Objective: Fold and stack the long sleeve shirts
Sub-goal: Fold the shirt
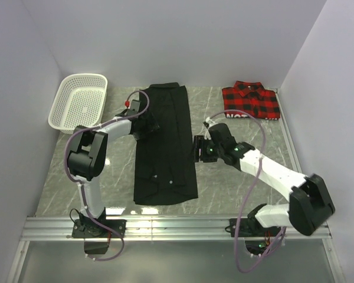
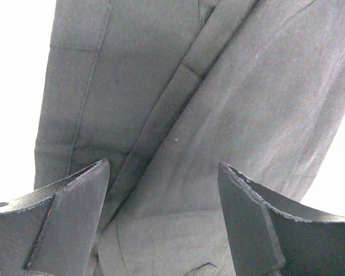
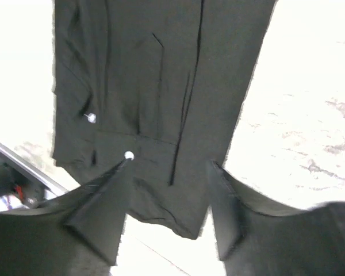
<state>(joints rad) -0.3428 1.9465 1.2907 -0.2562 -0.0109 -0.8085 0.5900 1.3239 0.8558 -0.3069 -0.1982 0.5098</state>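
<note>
At the black shirt (image 1: 165, 159), hovering with left gripper (image 2: 164, 172) and right gripper (image 3: 169, 167) both spread, risking pinching one layer and skewing folds.

The top camera sits above and behind my bases, looking down on the whole tabletop (image 1: 242, 177). My left wrist camera looks past my left gripper (image 2: 163, 165), very close over the black shirt (image 2: 218, 86). My right wrist camera looks past my right gripper (image 3: 170, 165) from farther off. All three views share that shirt.
</note>
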